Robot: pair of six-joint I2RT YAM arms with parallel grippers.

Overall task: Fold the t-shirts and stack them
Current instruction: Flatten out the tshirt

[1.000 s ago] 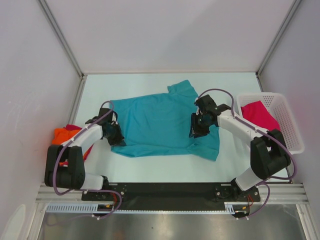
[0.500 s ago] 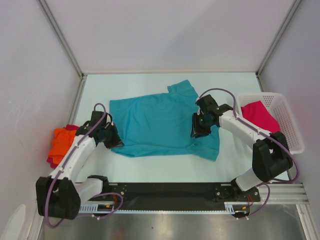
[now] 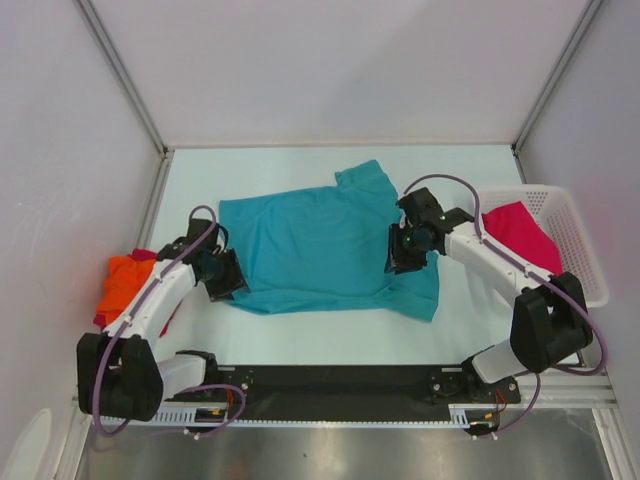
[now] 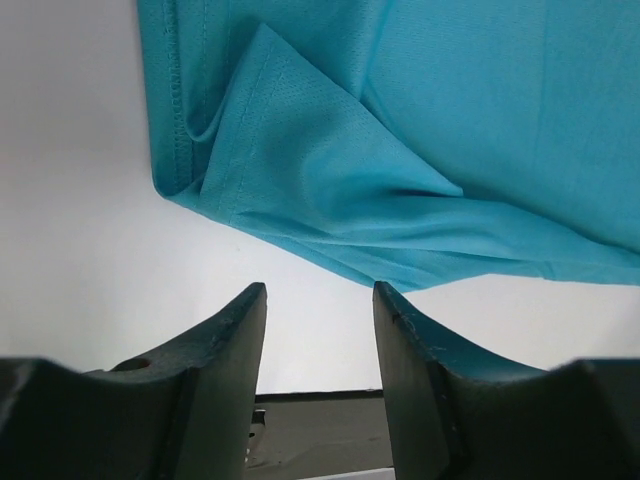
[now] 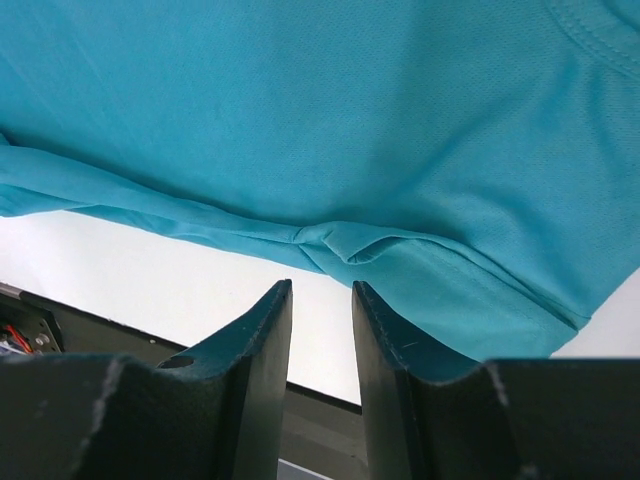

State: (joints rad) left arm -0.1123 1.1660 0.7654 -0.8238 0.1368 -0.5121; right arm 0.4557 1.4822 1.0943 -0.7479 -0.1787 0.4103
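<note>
overhead view from my remote station: a teal t-shirt [image 3: 320,245] lies flat in the middle of the white worktop [image 3: 300,330], between the two arms. its long axis runs left to right, with the hem toward the left arm and the sleeves and neck toward the right arm.

the left tool [image 3: 226,276] sits at the near-left hem corner, touching the cloth or just above it; i cannot tell which. in its wrist view the fingers are spread with bare worktop between them, holding nothing. a turned-over corner of the hem lies just ahead of the tips.

the right tool [image 3: 404,250] hovers over the shoulder end, by the near sleeve. its fingers stand a narrow gap apart, also empty, with a small pucker in the shirt's near edge just ahead of them.

each arm is nearest its own end of the shirt. i judge the next move to be a two-armed pinch along the near edge, carrying it over toward the far side.

an orange t-shirt [image 3: 125,280] is bunched at the left edge. a pink t-shirt [image 3: 520,232] lies in the white basket [image 3: 585,262] on the right.
</note>
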